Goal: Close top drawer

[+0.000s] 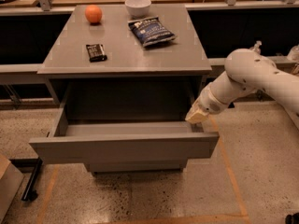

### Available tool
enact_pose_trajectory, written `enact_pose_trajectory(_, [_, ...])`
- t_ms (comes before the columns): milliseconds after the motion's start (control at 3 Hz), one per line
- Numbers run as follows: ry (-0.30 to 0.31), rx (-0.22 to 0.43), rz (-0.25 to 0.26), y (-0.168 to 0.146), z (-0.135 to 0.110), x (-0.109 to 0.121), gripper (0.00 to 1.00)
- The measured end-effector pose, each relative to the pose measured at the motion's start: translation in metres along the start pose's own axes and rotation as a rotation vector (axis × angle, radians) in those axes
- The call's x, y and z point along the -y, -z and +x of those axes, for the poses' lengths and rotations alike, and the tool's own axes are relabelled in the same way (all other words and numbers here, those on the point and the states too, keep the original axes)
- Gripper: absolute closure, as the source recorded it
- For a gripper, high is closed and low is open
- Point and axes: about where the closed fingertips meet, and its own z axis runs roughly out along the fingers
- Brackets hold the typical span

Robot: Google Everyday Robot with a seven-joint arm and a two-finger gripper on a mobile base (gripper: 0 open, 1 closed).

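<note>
Nearest to me, the top drawer (124,146) is hanging wide open under the front edge of the counter (126,62), its plain grey front panel facing me and its inside showing bare. My pincer (196,116) is sitting below the counter's front right corner, at the top of the drawer's right wall just behind the front panel; I cannot tell whether it is open or closed, or whether it is touching the wall. Farther back on the counter, a dark wrapped bar (96,52) is lying toward the left edge, a dark snack bag (151,31) is lying past the middle, an orange (93,14) is sitting near the far left corner, and a white bowl (138,6) is standing at the far edge.
</note>
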Motion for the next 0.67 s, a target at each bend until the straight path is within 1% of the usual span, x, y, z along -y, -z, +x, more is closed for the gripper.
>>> enact_pose_trajectory(333, [0.081, 0.107, 0.081, 0.0039, -0.0523, 0.0638, 1.00])
enact_pose_trajectory(667, [0.080, 0.094, 0.071, 0.0020, -0.0527, 0.0622, 1.00])
